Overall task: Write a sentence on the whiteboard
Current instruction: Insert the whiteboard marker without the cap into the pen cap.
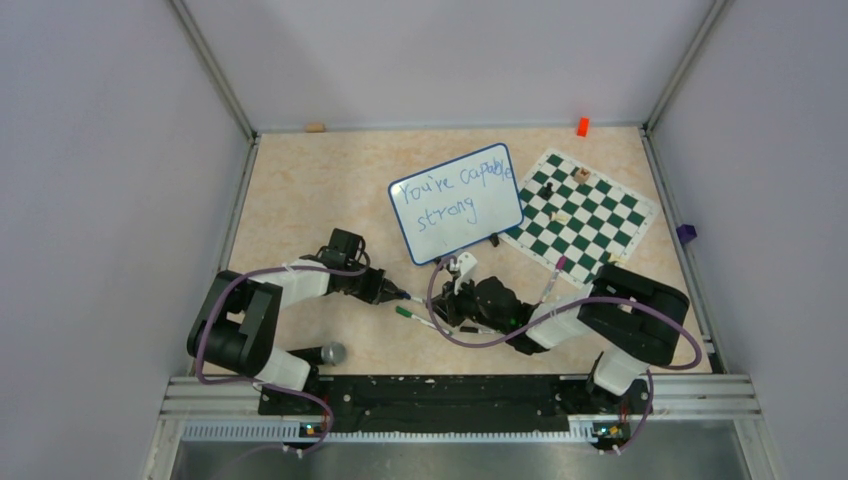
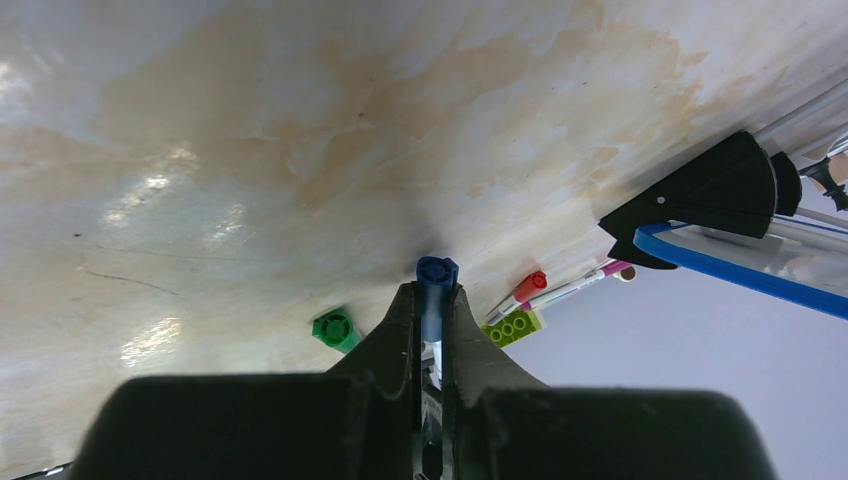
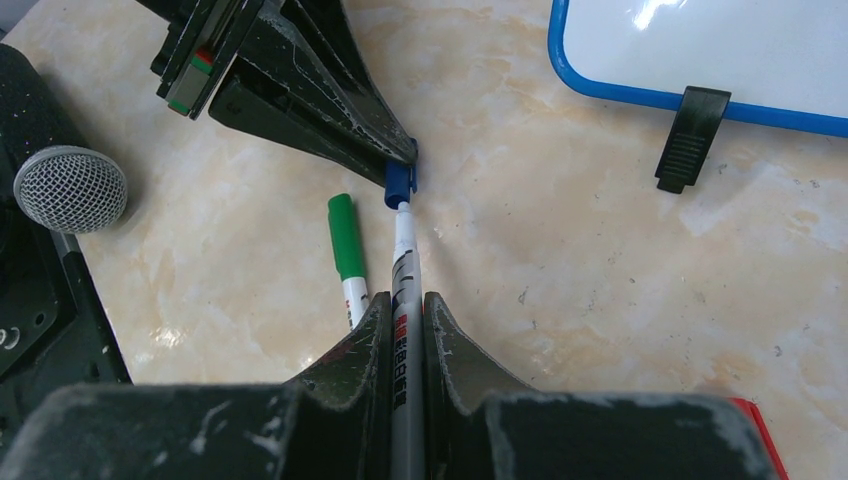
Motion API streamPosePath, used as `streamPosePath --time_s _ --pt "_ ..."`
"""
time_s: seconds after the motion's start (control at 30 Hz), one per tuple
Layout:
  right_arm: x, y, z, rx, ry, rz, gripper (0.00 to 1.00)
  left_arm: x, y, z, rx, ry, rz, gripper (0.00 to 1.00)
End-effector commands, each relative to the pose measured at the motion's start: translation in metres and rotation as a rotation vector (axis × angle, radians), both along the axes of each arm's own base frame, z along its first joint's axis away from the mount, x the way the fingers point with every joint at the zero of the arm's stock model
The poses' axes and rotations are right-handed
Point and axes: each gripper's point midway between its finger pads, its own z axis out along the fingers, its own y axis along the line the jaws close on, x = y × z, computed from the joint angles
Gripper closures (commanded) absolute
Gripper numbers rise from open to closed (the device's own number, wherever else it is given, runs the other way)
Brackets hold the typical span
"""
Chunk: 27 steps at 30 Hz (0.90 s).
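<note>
The whiteboard [image 1: 455, 205] lies tilted at the table's middle, with the sentence [image 1: 452, 187] "You're capable", "strong" in blue on it. Its blue frame shows in the right wrist view [image 3: 640, 96] and the left wrist view [image 2: 740, 275]. My right gripper [image 3: 405, 305] is shut on the white barrel of a marker [image 3: 404, 250], low over the table in front of the board. My left gripper [image 2: 437, 290] is shut on the marker's blue cap [image 3: 399, 183], which sits at the marker's tip end. The two grippers face each other [image 1: 400, 296], [image 1: 447, 318].
A green-capped marker [image 3: 347, 235] lies beside the held one. A microphone [image 1: 333, 352] lies near the left arm's base. A chess mat [image 1: 585, 215] with a few pieces lies right of the board. A red marker [image 2: 530, 285], a pink marker [image 1: 553, 280] and a green brick [image 2: 512, 327] lie nearby.
</note>
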Motion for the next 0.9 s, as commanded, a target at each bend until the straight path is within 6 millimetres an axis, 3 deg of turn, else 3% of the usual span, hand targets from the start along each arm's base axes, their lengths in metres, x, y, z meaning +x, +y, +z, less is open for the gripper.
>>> streamPosePath --time_s 0.0,0.6,0.87 --pt "-0.002 0.014 0.015 0.047 -0.030 0.034 1.00 -0.009 0.006 -0.012 0.047 0.053 0.003 1.00" --pt "0.004 0.023 0.016 0.047 -0.038 0.035 1.00 -0.014 0.004 -0.016 0.054 0.060 -0.010 1.00" --pt "0.006 0.023 0.022 0.046 -0.052 0.032 1.00 -0.018 -0.006 -0.014 0.165 0.050 -0.068 1.00"
